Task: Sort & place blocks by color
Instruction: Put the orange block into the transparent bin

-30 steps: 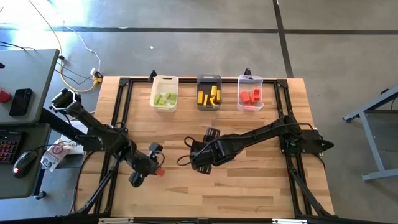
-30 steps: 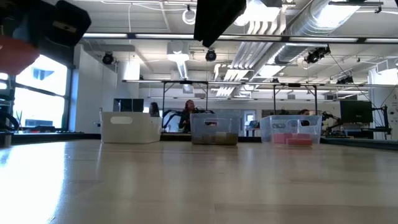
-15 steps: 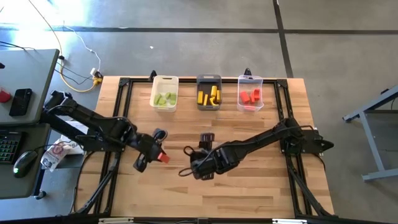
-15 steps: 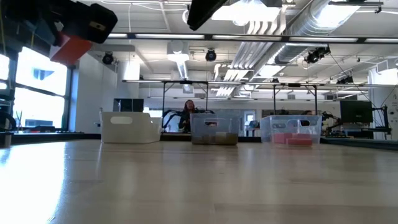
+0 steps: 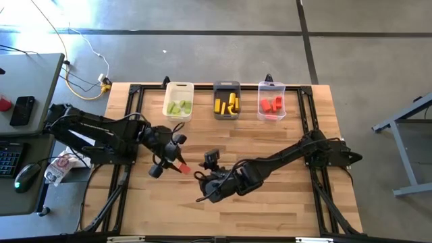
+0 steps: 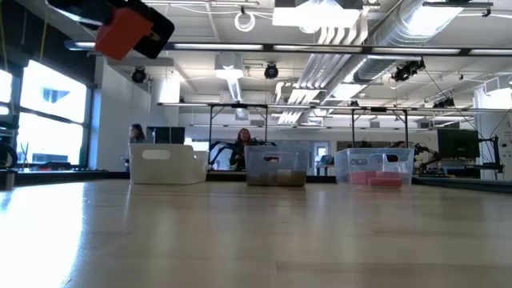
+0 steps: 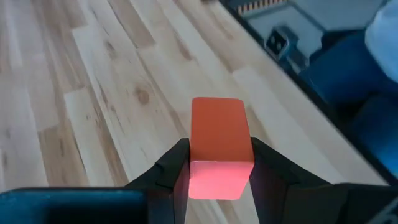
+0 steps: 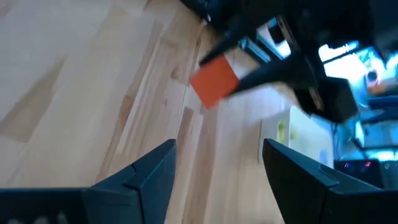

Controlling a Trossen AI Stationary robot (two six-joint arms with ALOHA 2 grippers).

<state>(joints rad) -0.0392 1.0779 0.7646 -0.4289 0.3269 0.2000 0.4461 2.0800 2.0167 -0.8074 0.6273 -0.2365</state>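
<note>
Wooden tabletop (image 5: 283,209) under me, three bins lined along its far edge: white bin (image 5: 179,101) with green blocks (image 5: 179,107), dark grey bin (image 5: 227,100) with yellow blocks (image 5: 228,104), clear bin (image 5: 271,100) with red blocks (image 5: 272,104). I take the clear bin as my landmark.

I've got the left gripper (image 5: 177,160) pinching a red block (image 5: 183,167), fingers pressed on both its flanks, clearly seen from the left wrist (image 7: 214,149). It hangs in the air, well up off the boards in the low view (image 6: 124,34), and sits well apart from the clear bin, on the near side of the white bin.

Right gripper (image 5: 210,177) waits with fingers spread and nothing between them, near the held block, pointing towards it (image 8: 213,81).

So I judge this the carry step: block lifted, not yet delivered. No loose blocks show on the table, so this may be the last one.

Next move, as I read it: bring the left arm's block to the waiting right gripper, close the right fingers on it, then let go with the left.
</note>
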